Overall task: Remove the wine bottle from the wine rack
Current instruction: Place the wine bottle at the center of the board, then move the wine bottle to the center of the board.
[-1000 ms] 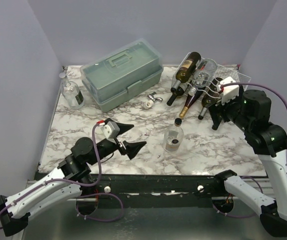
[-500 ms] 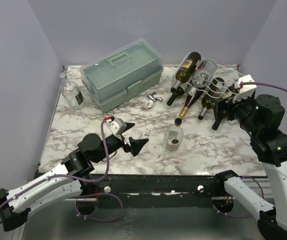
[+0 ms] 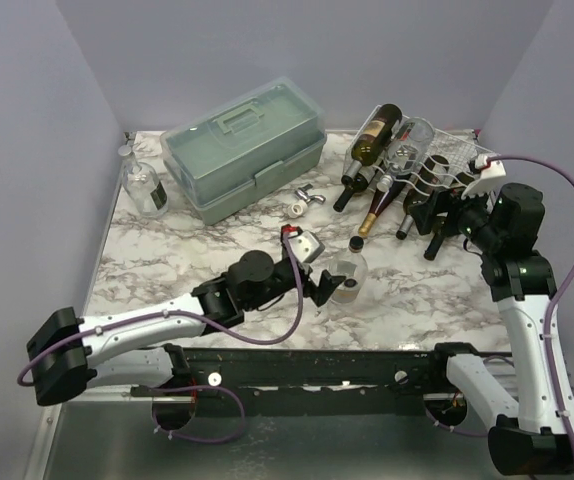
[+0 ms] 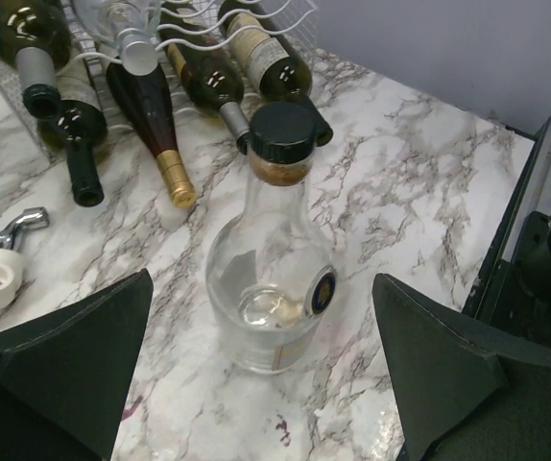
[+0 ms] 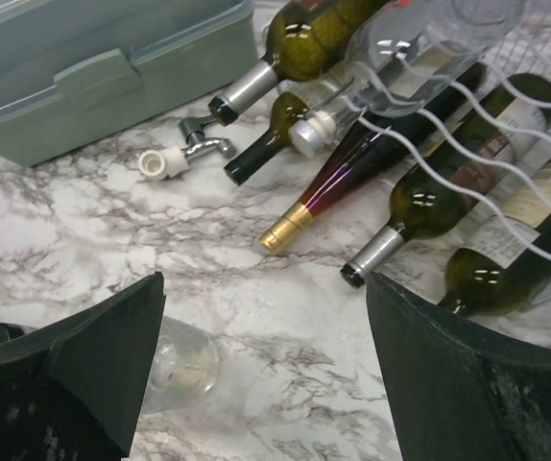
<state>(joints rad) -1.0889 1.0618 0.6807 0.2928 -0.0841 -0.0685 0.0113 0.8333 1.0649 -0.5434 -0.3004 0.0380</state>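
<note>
Left arm [image 3: 147, 330]: stretched long and low from its base at the near left corner of the worktop [image 3: 147, 262], reaching right and slightly away along the near edge.
Left wrist: nearly level, over the middle of the near edge, white camera block on top.
Left gripper [image 4: 261, 279]: jaws spread wide, gripping nothing.
Left fingers [image 4: 64, 365]: dark, wedge-shaped, tips pointing right.
Right arm [image 3: 527, 320]: rises steeply from its base at the near right corner, then bends at the top toward the left.
Right wrist: held high beside the right edge, tilted down and leftward.
Right gripper [image 5: 266, 279]: jaws wide apart, gripping nothing.
Right fingers [image 5: 448, 384]: dark wedges, one at each side of the wrist view.
</note>
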